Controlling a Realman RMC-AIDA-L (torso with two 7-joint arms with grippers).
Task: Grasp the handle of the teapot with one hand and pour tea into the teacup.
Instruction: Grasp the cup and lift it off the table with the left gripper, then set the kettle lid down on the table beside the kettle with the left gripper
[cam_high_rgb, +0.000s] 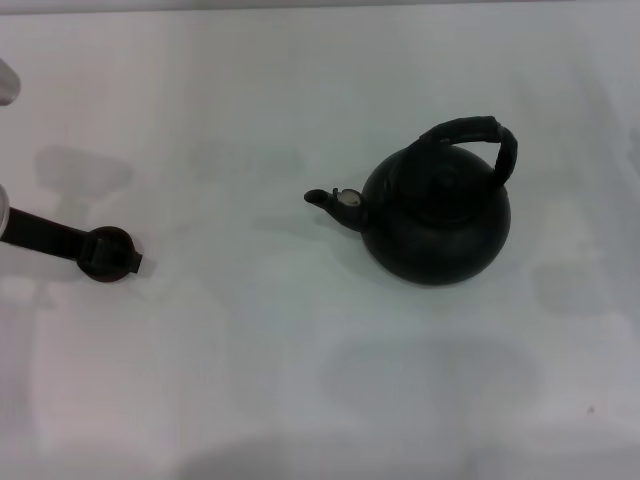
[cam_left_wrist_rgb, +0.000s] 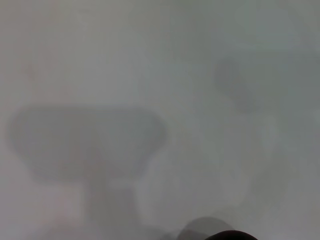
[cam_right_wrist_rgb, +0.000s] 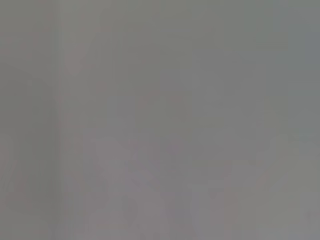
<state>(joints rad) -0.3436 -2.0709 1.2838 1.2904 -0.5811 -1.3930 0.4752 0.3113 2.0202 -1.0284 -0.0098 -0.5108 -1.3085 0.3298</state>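
The teapot (cam_high_rgb: 437, 220) stands right of centre on the white table, squat and very dark, with its short spout (cam_high_rgb: 330, 201) pointing left. Its thick ribbed handle (cam_high_rgb: 478, 137) arches upright over the top, and nothing touches it. The teacup (cam_high_rgb: 104, 252), tiny, round and dark, is far to the left. My left gripper (cam_high_rgb: 122, 259) reaches in from the left edge as a dark bar and looks closed around the cup at table height. No tea shows. My right gripper is out of view.
The white table (cam_high_rgb: 300, 350) spreads wide between the cup and the teapot and in front of both. The left wrist view shows bare table and a dark rounded edge (cam_left_wrist_rgb: 232, 236) at the frame's border. The right wrist view shows only blank grey.
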